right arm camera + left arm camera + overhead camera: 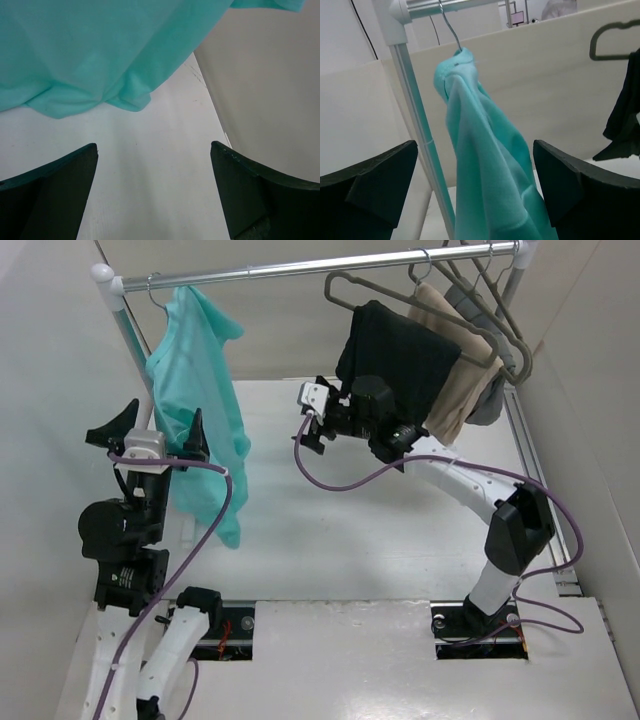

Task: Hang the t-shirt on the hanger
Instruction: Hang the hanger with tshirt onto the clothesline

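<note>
The t-shirt hangs bunched, long axis vertical, from the hanger at the rail's left end. It lies at 1 o'clock, just beside the left end effector, whose fingers are apart. The right end effector, also apart, sits farther off at the shirt's 3 o'clock.

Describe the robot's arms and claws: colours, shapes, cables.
The left arm and right arm have white links, black joints and a purple cable each. The left claw and right claw carry wedge-shaped black fingers on pale mounts.
</note>
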### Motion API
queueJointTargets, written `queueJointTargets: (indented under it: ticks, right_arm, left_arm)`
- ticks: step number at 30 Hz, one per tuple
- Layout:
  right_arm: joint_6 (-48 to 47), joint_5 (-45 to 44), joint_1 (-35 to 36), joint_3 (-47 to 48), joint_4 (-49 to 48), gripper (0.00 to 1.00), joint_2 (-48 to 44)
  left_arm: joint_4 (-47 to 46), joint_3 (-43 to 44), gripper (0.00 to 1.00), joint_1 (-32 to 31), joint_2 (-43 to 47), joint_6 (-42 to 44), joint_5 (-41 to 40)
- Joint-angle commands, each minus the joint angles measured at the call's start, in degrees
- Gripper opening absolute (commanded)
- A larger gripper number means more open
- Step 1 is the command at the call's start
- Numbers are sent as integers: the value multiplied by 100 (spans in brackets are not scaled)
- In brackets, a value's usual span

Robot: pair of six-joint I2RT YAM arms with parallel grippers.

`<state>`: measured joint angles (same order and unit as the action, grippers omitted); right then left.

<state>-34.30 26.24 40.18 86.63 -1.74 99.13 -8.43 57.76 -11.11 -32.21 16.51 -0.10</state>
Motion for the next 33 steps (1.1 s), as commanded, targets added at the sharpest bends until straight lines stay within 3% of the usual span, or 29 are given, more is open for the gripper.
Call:
queueJointTargets:
  ticks: [1,8,13,16,20,33]
  right_arm:
    - [-50,57,-89,-84,-239,98,-342]
    - [-50,57,-379,-479,-91,100,-570]
    - [82,-224,-757,-911,190,100,-790]
    - [-417,-645,-907,-859,1129,100,-738]
    - [-849,-892,-969,-806,1878,100,-685]
    - [-850,-1086,-1021,-1394,1721,100,-939]
  left_arm:
    - [60,-238,99,22,284,334,273]
    - [533,-1213,99,22,1470,1432,624]
    - [2632,-1591,99,22,2069,2705,1537]
    - [3493,-1968,99,22,2253,3303,1960]
    - [3620,-2207,99,22,2254,3306,1909]
    - [3435,-2901,99,22,1860,2929,1487]
